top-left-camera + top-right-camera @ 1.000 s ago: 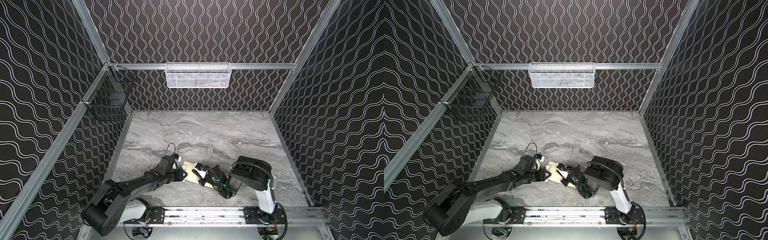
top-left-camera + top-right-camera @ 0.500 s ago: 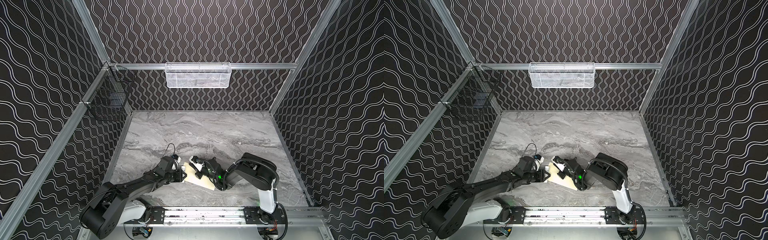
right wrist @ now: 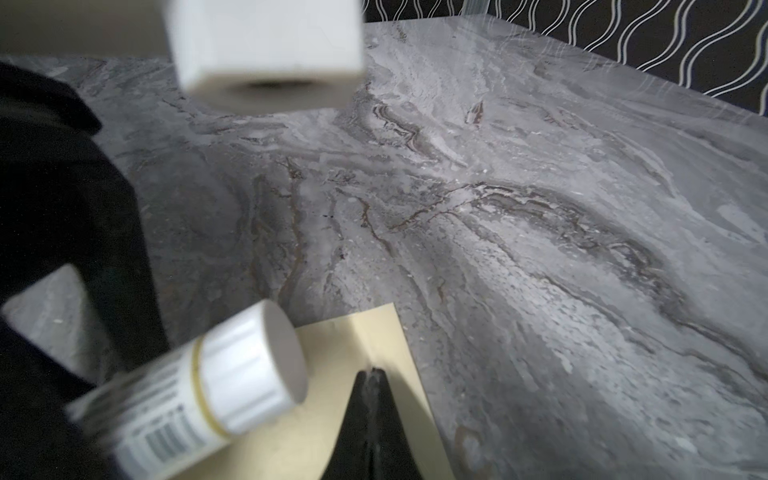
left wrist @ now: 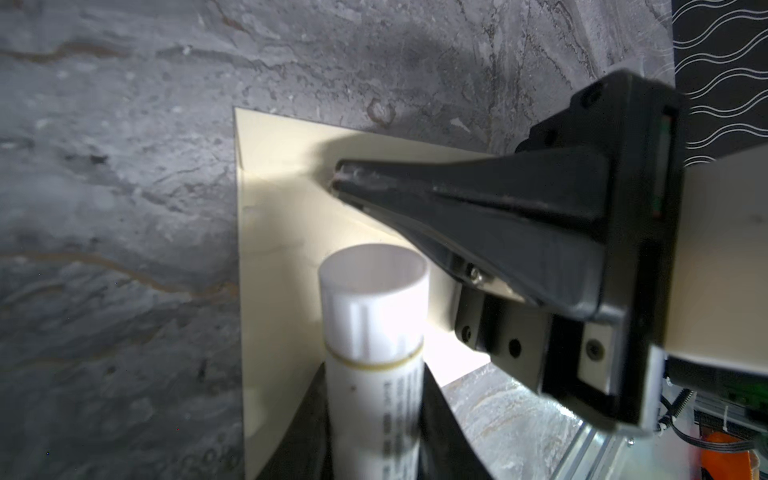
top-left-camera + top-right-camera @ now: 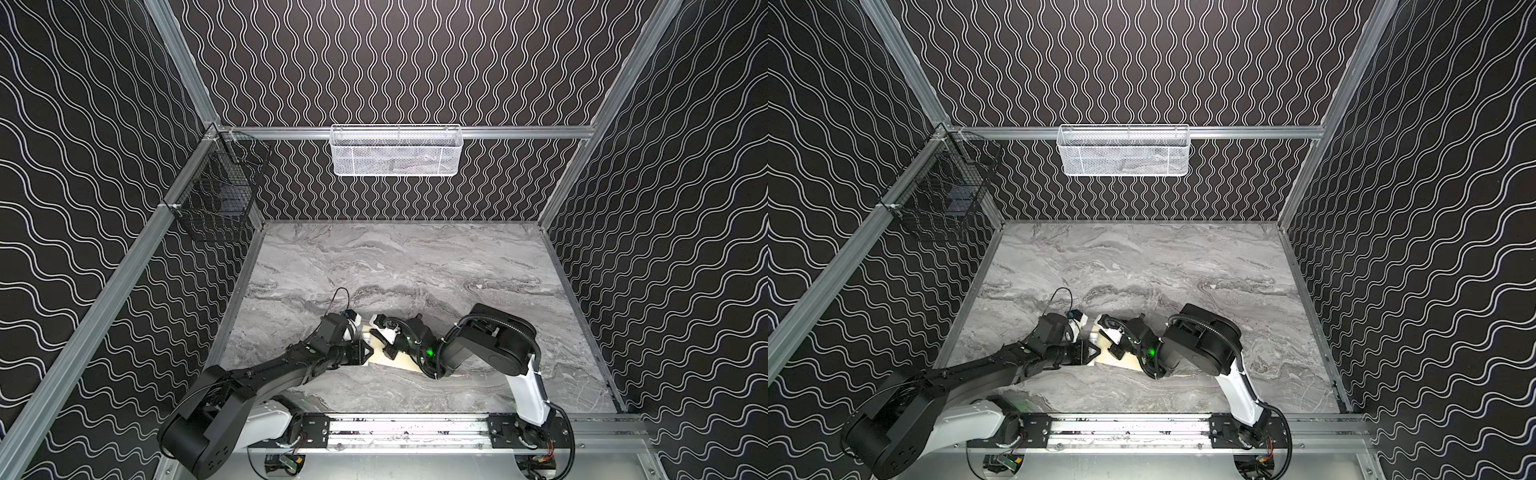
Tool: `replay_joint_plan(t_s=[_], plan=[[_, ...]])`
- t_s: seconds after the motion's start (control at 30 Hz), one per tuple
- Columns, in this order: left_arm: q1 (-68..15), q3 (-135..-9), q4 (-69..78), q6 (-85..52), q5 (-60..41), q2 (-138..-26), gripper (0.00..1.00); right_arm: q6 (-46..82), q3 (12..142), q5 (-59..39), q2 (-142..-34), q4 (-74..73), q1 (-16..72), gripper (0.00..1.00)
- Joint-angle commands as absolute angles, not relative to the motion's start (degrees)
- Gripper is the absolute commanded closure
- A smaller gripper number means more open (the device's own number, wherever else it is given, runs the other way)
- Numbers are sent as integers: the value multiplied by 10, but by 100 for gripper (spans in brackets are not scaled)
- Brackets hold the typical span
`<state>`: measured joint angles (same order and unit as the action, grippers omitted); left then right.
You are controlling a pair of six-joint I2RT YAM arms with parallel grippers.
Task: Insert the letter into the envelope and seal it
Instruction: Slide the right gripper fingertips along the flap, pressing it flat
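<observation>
The left hand [image 4: 374,386] pinches a white stick [image 4: 374,316]. The stick's capped end pokes out past the fingertips, over the envelope [image 4: 282,199]. Whether the cap touches the paper cannot be told, and the label print is too blurred to read. The right hand [image 4: 338,183] is pressed together, its tips down on the envelope. The envelope lies flat on the worktop [image 4: 124,208] beneath both hands. In both top views the arms cover most of the envelope [image 5: 399,363]. The letter cannot be made out; whether it sits inside cannot be told.
</observation>
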<state>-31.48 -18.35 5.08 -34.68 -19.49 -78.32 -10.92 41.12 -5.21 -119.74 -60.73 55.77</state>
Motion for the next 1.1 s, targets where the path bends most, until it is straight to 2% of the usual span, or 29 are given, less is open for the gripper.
replay_joint_plan(t_s=[0.0, 0.17, 0.27, 0.43, 1.07], plan=[[-314, -182, 56, -356, -189, -777, 100, -101, 393, -72, -1143, -565, 560, 100], [-314, -181, 51, -358, -186, -772, 100, -77, 344, -41, -1022, -508, 561, 100], [-314, -181, 49, -358, -189, -770, 100, -40, 300, -6, -990, -505, 569, 100], [-320, -181, 52, -348, -217, -779, 100, -25, 269, 16, -990, -496, 571, 100], [-326, -185, 15, -356, -179, -767, 100, 19, 203, 72, -1038, -549, 562, 100]])
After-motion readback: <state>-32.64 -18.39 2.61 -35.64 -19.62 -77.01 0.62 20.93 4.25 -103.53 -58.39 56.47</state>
